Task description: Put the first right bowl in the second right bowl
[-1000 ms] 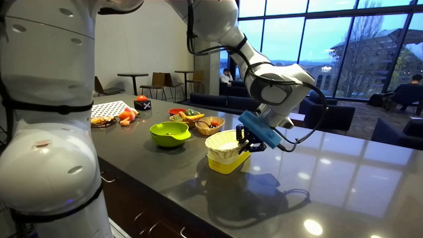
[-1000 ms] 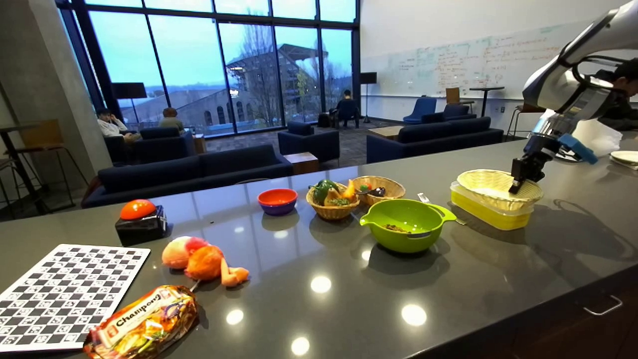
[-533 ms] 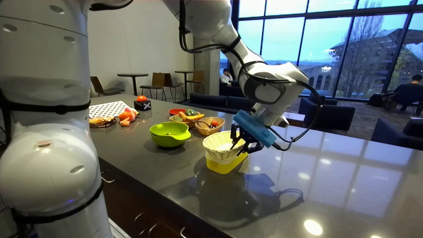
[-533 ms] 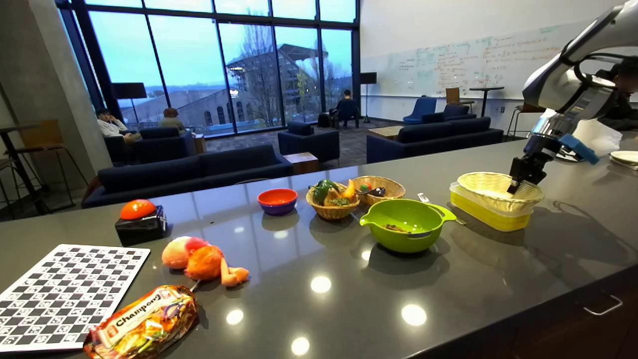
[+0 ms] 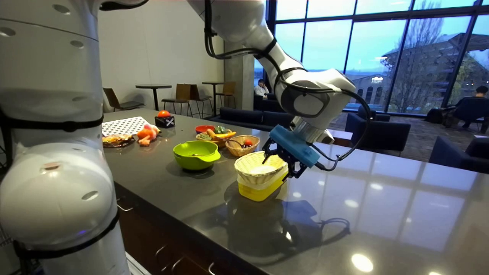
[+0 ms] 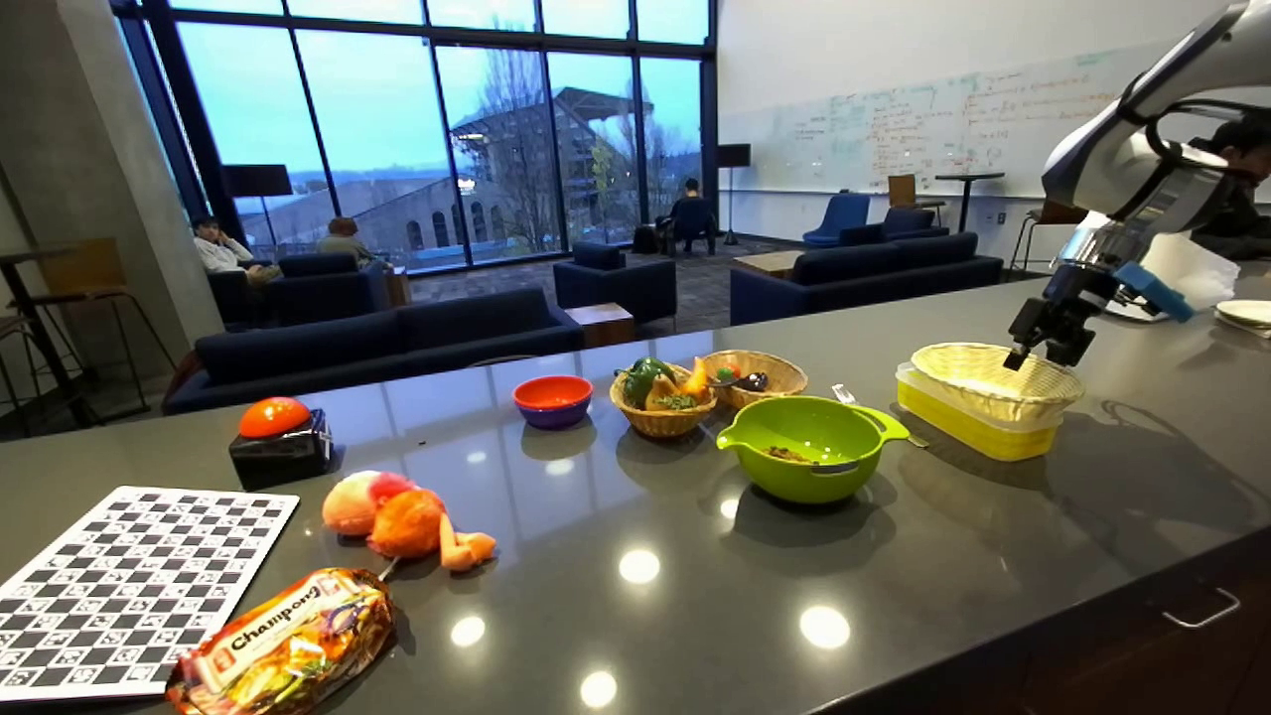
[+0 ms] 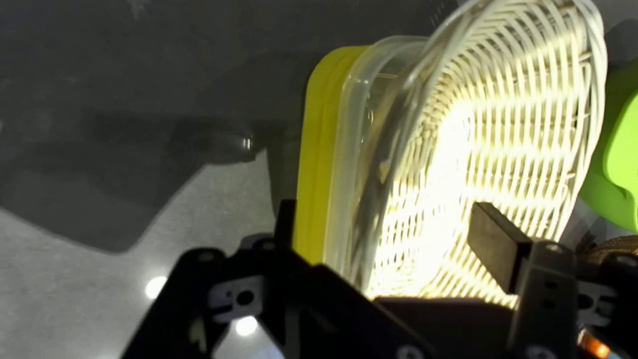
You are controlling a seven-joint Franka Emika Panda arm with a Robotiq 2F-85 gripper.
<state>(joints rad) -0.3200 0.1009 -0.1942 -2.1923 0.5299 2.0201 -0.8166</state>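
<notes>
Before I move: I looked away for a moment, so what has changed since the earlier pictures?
The hand has spread open and let go of the pale basket. In an exterior view, basket and yellow tub sit slightly further left than at first. The lime bowl stayed put.

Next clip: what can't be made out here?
Cream wicker basket: underside hidden by the yellow rectangular container in both exterior views; one end by the end effector in the wrist view.
Lime-green mixing bowl: cut off by the wrist view's right edge.
Too small in an exterior view: brown bits in that bowl; whiteboard writing.
</notes>
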